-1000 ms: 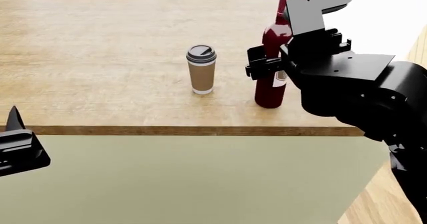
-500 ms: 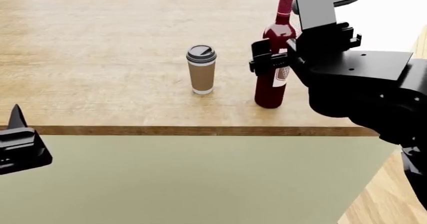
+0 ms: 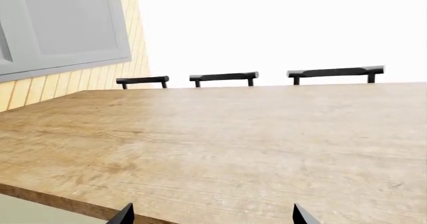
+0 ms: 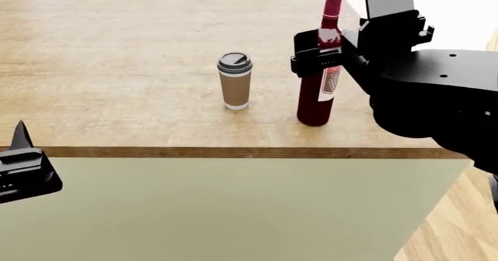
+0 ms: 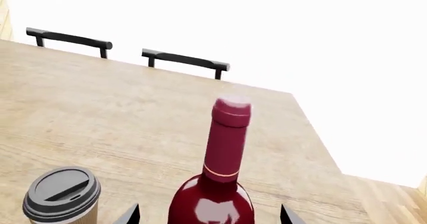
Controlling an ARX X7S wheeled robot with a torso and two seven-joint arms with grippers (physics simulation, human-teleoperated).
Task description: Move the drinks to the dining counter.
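Light wood planks cover the table (image 4: 116,69), which fills the upper two thirds of the head view, with its pale green side below and black chair backs (image 3: 223,77) lined up along the far edge at the top of the frame. Slightly left of centre stands the cup (image 4: 234,80), tan with a black lid, upright on the planks. Just to its right, apart from it, stands the bottle (image 4: 319,80), dark red with a white label, also upright and near the table's front edge. The right pincer (image 4: 321,54) is at the bottle's shoulder in the upper right of the frame, its black arm filling the right side; in the right wrist view the two fingertips (image 5: 127,215) show at the bottom edge on either side of the bottle, spread wider than the glass and not visibly pressing it. The left pincer (image 4: 20,168) sits at the lower left of the head view, in front of the table's green side, and holds nothing; its fingertips (image 3: 123,214) stand well apart in the left wrist view.
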